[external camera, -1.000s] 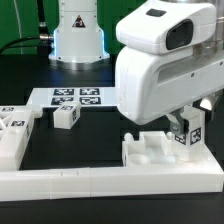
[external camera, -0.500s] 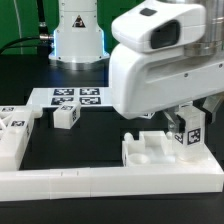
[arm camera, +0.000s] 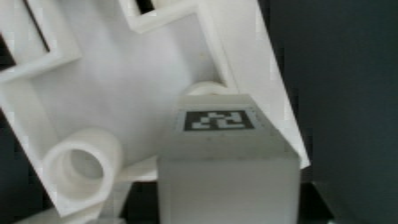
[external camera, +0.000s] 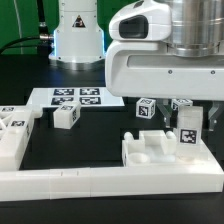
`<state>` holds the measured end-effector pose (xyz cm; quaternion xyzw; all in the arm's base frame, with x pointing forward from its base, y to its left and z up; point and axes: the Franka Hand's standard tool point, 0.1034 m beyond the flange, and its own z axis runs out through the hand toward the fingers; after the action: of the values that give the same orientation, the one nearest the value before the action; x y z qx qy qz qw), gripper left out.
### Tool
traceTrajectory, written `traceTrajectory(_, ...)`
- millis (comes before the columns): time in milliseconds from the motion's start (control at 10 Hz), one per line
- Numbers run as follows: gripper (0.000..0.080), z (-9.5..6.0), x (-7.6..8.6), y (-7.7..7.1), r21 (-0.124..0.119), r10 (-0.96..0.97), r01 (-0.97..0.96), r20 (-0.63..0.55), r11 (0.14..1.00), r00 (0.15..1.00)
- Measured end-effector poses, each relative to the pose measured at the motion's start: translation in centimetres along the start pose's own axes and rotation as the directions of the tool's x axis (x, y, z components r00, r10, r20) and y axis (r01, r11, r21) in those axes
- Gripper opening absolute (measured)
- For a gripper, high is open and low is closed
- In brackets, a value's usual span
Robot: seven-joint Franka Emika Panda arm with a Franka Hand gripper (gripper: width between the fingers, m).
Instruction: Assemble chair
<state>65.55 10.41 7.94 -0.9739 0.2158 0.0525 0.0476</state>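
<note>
1. The robot arm (external camera: pixel 165 55) fills the upper part of the exterior view towards its right. The gripper (external camera: pixel 181 106) hangs under it, at the top of an upright block (external camera: pixel 188 130).
2. Dark finger parts show at the top of that upright block. The jaws are pinching it.
3. The upright block carries 1 black-and-white square tag facing the camera. It stands at the far right end of the notched block (external camera: pixel 150 152) and touches it.
4. The notched block lies against the border rail (external camera: pixel 90 182), which runs along the near edge of the black table (external camera: pixel 85 140).
5. In the wrist view the upright block (arm camera: pixel 222 120) is very close, its tag's pixel-like pattern sharp. The white notched block (arm camera: pixel 107 90) is beside it and shows a round ring.
6. The small cube (external camera: pixel 67 116) shows 2 tags and sits just in front of the marker board (external camera: pixel 40 98), which bears several tags.
7. The flat parts (external camera: pixel 14 128) at the exterior view's left show more tags.
8. Another small tagged piece, apparently a cube, peeks out under the arm.
9. All the tags are patterns only.
</note>
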Motion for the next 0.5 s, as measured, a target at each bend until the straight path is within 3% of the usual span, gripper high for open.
traceTrajectory(500, 0.0291, 0.02, 0.03, 0.11, -0.001, 0.287, -0.287, 0.0, 0.958, 0.958)
